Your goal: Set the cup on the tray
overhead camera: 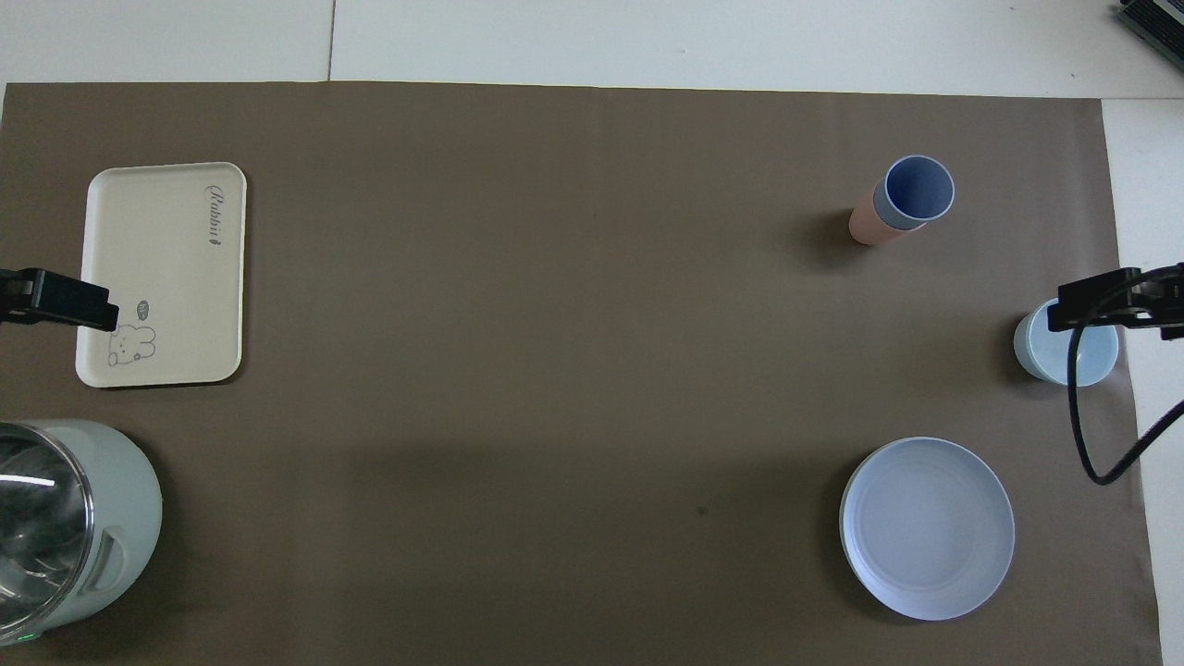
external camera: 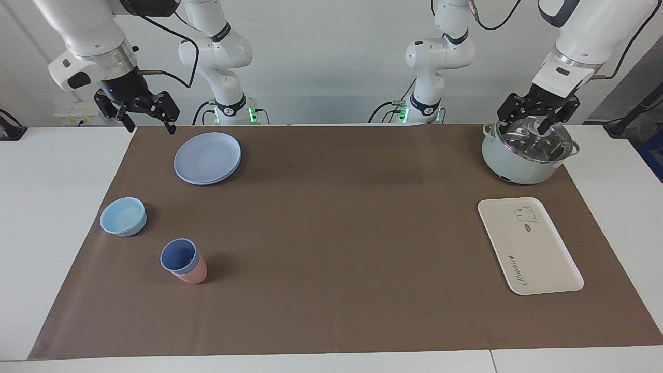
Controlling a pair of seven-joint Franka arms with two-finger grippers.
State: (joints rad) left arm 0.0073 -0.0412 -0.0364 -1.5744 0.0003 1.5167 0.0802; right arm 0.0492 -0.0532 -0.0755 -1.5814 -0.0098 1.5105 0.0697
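Two cups, blue cup (external camera: 178, 256) nested in pink cup (external camera: 194, 273); one tray (external camera: 528, 246), one plate (external camera: 207, 158), one bowl (external camera: 123, 216), one pot (external camera: 525, 155).

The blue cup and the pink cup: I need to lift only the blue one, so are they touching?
Touching. The facing view shows the blue cup nested inside the pink cup, its rim sitting above the pink wall.

Facing view: high camera across the desk (external camera: 331, 365), looking toward the arm bases, whole brown mat (external camera: 331, 233) in frame. Overhead view: above the robots' end, steeply down, closer. Both share the mat, half a turn apart; tray (external camera: 544, 259) swaps sides
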